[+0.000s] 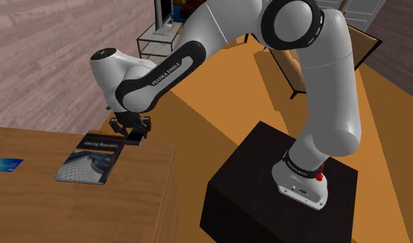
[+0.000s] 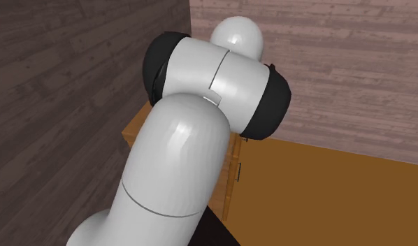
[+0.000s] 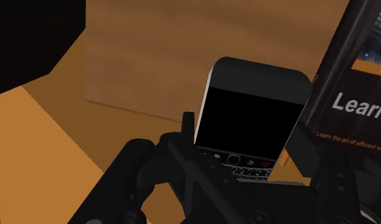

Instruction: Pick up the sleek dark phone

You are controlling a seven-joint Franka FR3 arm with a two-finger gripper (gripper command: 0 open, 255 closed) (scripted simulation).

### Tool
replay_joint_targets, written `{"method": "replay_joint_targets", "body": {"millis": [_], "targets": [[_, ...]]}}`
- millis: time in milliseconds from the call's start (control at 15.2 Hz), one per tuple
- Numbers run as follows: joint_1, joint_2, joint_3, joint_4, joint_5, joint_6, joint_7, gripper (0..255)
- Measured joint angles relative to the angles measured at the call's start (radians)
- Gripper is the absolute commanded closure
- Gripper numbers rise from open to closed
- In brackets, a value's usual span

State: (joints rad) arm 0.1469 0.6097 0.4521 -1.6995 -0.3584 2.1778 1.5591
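The dark phone [image 3: 253, 121], with a black screen and a small keypad, sits between my black fingers in the wrist view. My gripper [image 3: 246, 130] is shut on it, one finger against each long side. From the shoulder view the gripper [image 1: 131, 130] hangs over the far edge of the wooden table [image 1: 74, 207], and the phone [image 1: 135, 137] shows as a small dark slab under it. I cannot tell whether the phone still touches the tabletop.
A dark book [image 1: 90, 159] lies right beside the phone, its cover [image 3: 358, 76] close to one finger. A small blue card [image 1: 6, 165] lies at the shoulder view's left. The black stand [image 1: 267, 179] is at the lower right. The arm [image 2: 193, 140] blocks most of the second exterior view.
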Motion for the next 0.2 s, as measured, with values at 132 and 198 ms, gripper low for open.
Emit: {"method": "replay_joint_targets", "body": {"millis": [132,198], "targets": [[-0.003,-0.014,0.005,0.006,0.008,-0.020,-0.006,255],[-0.006,-0.020,0.007,0.006,0.011,-0.025,-0.009,255]]}}
